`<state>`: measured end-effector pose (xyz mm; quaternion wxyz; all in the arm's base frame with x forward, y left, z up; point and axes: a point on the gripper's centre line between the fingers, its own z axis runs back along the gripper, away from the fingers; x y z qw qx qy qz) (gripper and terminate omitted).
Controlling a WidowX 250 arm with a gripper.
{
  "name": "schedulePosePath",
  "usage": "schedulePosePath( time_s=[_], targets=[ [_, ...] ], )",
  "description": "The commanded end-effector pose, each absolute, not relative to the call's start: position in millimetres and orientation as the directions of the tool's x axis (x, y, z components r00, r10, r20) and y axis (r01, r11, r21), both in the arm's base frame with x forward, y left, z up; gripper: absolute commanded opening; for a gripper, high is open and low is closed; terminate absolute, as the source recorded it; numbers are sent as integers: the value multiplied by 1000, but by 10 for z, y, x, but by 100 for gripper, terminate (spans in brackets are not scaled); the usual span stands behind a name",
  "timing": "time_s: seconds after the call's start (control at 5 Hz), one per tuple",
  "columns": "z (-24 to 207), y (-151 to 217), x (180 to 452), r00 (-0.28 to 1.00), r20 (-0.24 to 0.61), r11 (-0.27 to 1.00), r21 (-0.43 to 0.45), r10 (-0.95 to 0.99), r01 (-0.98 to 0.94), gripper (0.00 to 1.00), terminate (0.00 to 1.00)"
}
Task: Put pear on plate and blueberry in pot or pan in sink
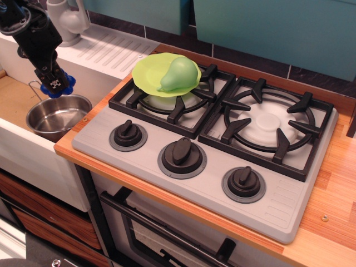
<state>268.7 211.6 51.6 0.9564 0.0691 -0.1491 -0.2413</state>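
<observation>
The light-green pear [179,73] lies on the lime-green plate [150,78], which rests on the back-left stove burner. My gripper [54,84] hangs over the sink [14,100] at the far left, shut on the dark-blue blueberry [60,88]. It holds the blueberry a little above the far rim of the shiny steel pot [57,115], which stands in the sink by the counter edge. The pot looks empty inside.
The grey stove top [211,144] has two black burner grates and three black knobs along its front. A ribbed white drainboard [111,50] and a white faucet [67,19] lie behind the sink. The wooden counter [334,189] runs to the right.
</observation>
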Motion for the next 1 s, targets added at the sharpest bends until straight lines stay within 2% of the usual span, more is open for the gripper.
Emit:
schedulePosePath(
  time_s=[0.0,0.2,0.6,0.8],
  targets=[
    [655,2194,2762,830,261,866,249,-492,434,0,0],
    [664,2148,2731,837,257,871,246,-482,426,100,0],
    [709,2017,2529,858,243,886,232,-453,402,100,0],
    [761,1955,2451,870,229,893,227,-437,389,100,100]
  ],
)
